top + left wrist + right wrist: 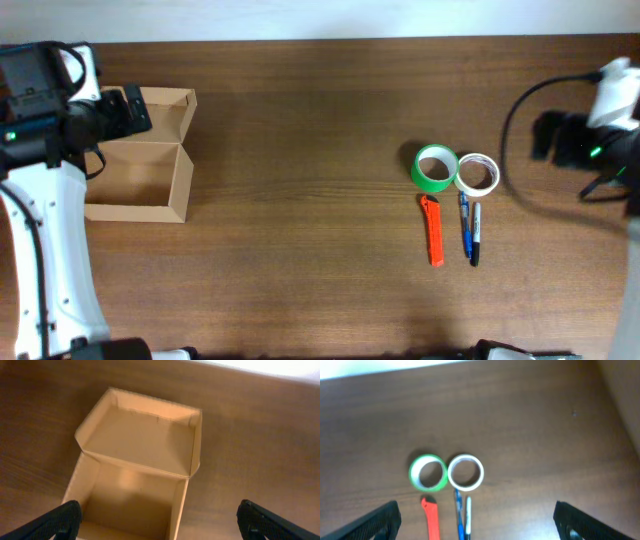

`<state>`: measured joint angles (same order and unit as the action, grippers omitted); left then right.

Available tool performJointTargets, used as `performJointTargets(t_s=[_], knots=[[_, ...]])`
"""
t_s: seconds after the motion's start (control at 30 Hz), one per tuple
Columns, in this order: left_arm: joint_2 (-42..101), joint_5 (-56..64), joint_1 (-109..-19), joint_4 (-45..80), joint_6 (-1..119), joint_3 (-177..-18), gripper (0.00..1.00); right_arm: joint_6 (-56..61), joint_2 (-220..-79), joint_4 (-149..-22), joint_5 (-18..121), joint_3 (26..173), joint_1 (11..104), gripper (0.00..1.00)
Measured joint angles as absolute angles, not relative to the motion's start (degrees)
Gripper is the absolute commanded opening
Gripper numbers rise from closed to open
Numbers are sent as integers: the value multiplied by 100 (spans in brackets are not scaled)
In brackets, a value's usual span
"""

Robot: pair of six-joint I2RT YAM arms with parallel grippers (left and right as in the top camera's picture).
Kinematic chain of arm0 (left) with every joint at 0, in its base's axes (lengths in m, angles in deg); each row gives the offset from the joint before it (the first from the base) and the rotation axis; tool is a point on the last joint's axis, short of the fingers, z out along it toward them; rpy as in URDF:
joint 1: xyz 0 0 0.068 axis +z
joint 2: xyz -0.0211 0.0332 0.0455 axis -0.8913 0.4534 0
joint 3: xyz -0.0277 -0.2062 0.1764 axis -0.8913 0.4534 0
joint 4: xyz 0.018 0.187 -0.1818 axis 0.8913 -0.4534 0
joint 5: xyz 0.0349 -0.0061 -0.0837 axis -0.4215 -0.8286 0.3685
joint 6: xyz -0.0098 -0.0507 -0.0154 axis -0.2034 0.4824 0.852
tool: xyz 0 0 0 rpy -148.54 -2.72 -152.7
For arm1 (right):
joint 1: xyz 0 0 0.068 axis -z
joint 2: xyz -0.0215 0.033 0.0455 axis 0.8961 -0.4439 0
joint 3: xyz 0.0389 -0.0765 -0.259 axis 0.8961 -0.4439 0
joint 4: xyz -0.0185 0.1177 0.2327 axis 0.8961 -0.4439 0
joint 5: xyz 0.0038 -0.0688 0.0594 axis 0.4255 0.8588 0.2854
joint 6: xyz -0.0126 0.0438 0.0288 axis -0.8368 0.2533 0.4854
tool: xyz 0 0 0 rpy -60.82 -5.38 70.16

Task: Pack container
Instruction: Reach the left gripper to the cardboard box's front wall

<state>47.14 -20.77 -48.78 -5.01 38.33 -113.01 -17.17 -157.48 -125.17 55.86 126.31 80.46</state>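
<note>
Brown wood-grain table [300,150], pale strip [300,18] along its far edge, container [132,176] open

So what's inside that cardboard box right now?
Nothing visible: the container shows only bare cardboard inside. The left arm covers its left edge overhead, so that strip goes unseen.

Even, warm light. I note soft shadow right of the container [135,460], white glare beyond it, wrist views blurry.
</note>
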Motion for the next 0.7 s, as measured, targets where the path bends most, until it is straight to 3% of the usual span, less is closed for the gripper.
performJointTargets(t_s=[0.23,0.33,0.37,0.47,0.63,0.7], knots=[[4852,-1976,-4878,-1054,3487,-11321,100,-1588,-17329,-13162,4349,13200,9662,99],[4852,-1941,-4878,-1148,3455,-11321,60,-1584,-17635,-13240,4203,13200,9930,99],[4852,-1930,-4878,-1159,3426,-11321,52,-1581,-17711,-13243,4166,13200,9985,99],[4872,-1913,-4878,-1356,3324,-11321,42,-1573,-17851,-13273,4109,13200,10079,99],[5199,-1692,-4878,-1813,3313,-11334,43,-1568,-17886,-13280,4039,13200,10112,99],[5440,-1622,-4878,-1974,3317,-11334,50,-1568,-17886,-13280,4035,13200,10112,99]])
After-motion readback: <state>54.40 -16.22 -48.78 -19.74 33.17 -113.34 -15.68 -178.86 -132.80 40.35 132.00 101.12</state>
